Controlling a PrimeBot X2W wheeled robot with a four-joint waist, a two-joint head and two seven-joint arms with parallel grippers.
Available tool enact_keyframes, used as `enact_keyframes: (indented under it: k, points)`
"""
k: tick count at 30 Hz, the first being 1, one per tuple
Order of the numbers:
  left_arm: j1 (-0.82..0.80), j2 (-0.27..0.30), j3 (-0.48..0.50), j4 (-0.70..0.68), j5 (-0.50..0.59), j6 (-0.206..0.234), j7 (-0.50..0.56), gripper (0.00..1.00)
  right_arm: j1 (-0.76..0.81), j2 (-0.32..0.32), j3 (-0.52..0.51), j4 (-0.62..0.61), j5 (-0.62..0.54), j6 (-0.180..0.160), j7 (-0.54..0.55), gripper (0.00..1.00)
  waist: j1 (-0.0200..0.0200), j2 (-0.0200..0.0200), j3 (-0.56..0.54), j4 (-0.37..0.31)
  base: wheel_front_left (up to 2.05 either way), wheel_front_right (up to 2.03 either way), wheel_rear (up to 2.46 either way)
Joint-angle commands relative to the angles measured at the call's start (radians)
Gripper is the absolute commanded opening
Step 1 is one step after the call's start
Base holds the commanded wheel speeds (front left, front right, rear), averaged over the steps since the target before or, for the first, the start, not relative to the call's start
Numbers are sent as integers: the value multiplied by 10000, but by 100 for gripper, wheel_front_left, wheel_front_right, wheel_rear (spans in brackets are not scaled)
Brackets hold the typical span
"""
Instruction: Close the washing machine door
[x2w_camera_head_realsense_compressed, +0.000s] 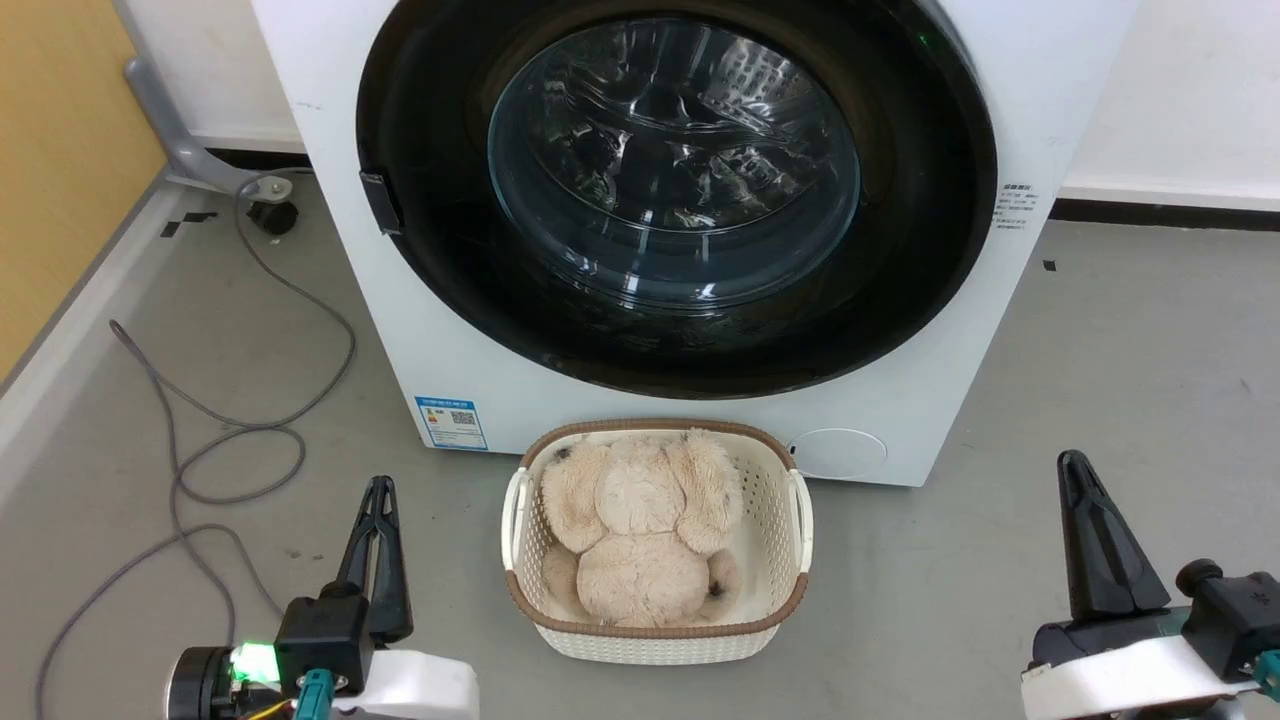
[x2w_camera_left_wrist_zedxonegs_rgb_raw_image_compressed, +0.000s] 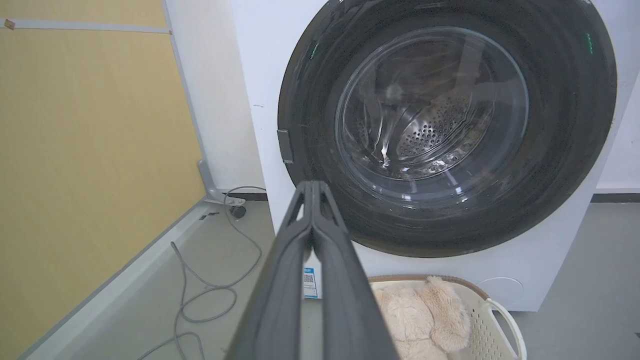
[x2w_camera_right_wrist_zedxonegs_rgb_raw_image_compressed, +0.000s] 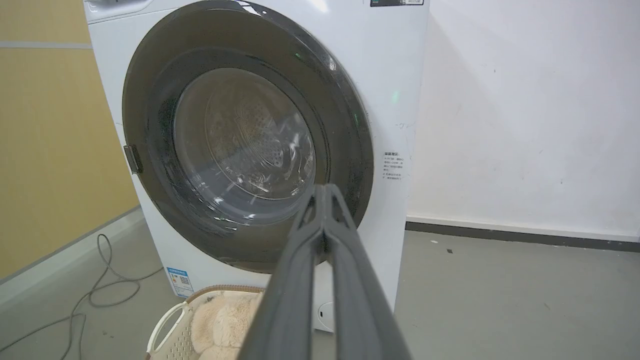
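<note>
Door flush on the machine, seemingly shut.
Left gripper and right gripper, clenched and empty, sit low, clear of it — a firm push by the latch would confirm the catch.

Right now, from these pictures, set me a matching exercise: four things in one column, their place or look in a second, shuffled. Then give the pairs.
Things:
1 door
2 basket
3 plush toy
4 cable

Descriptions:
A lying inside the basket
B on the floor in front of the washing machine
C loose on the floor at the robot's left
D black rim, clear glass centre

Pairs: 1-D; 2-B; 3-A; 4-C
</note>
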Motion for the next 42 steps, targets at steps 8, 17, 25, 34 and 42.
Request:
enact_keyframes:
  k: [8,17,25,34,42]
  points:
    - [-30,-22,119,-14,22,-192,205,0,-30,11,61,43,-138,-2,208,0,1,-1,-11,-26,0,0,0]
    - [-41,-47,207,-21,30,-347,389,0,-41,15,105,62,-210,-2,393,0,1,-1,-24,-54,0,0,0]
    - [-51,-69,286,-27,37,-486,553,0,-51,19,144,80,-274,-3,557,0,1,-1,-36,-80,0,0,0]
    - [-65,-99,393,-35,47,-676,778,0,-66,24,197,103,-362,-4,783,0,1,-1,-51,-114,0,0,0]
    - [-78,-126,492,-42,56,-849,982,0,-78,29,246,124,-442,-5,989,0,1,-1,-65,-146,0,0,0]
